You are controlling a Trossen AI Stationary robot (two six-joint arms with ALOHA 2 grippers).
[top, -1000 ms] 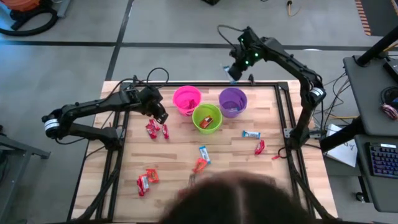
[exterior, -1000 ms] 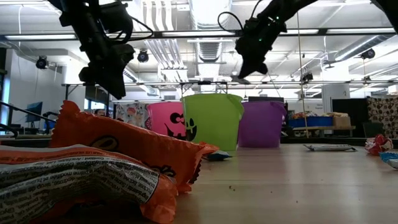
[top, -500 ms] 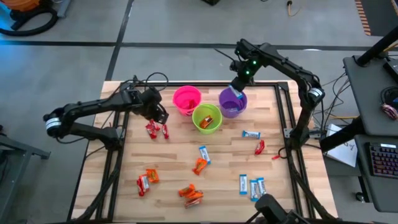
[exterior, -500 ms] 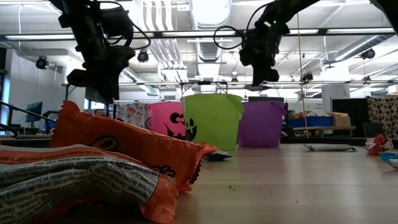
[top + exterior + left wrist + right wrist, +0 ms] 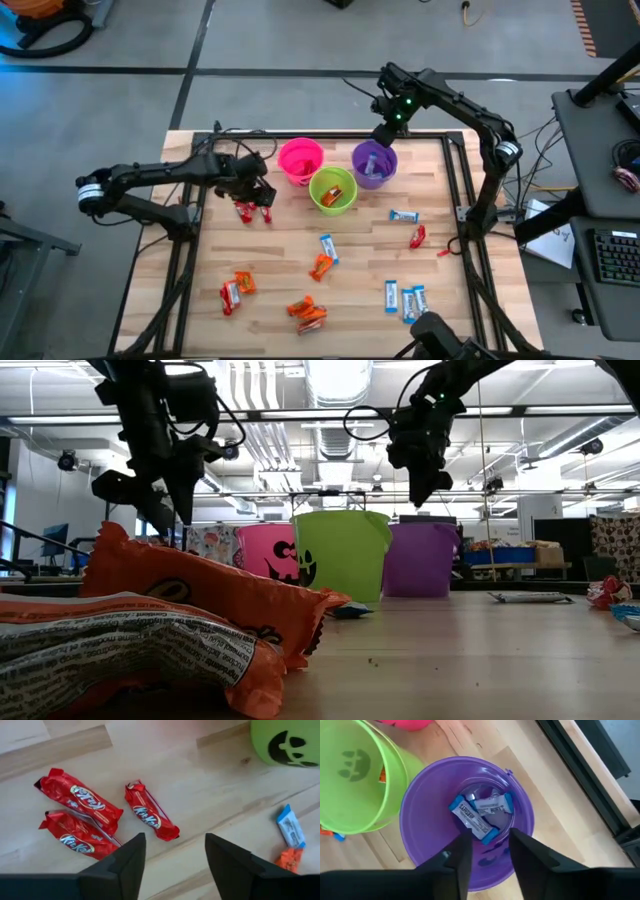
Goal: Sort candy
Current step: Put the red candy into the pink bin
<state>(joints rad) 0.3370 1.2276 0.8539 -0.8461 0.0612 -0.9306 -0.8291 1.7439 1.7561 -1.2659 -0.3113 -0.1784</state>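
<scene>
Left tool now lower over red candies, open; right tool empty, open above purple cup

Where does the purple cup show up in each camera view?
High view: purple cup at the table's far edge, under the right claw.
Low view: behind and right of the green cup, right claw above.
Left wrist view: not in it.
Right wrist view: fills the centre, blue-and-white candies inside.
Shared landmark: the green cup beside it.

Wrapped candy across the table
</scene>
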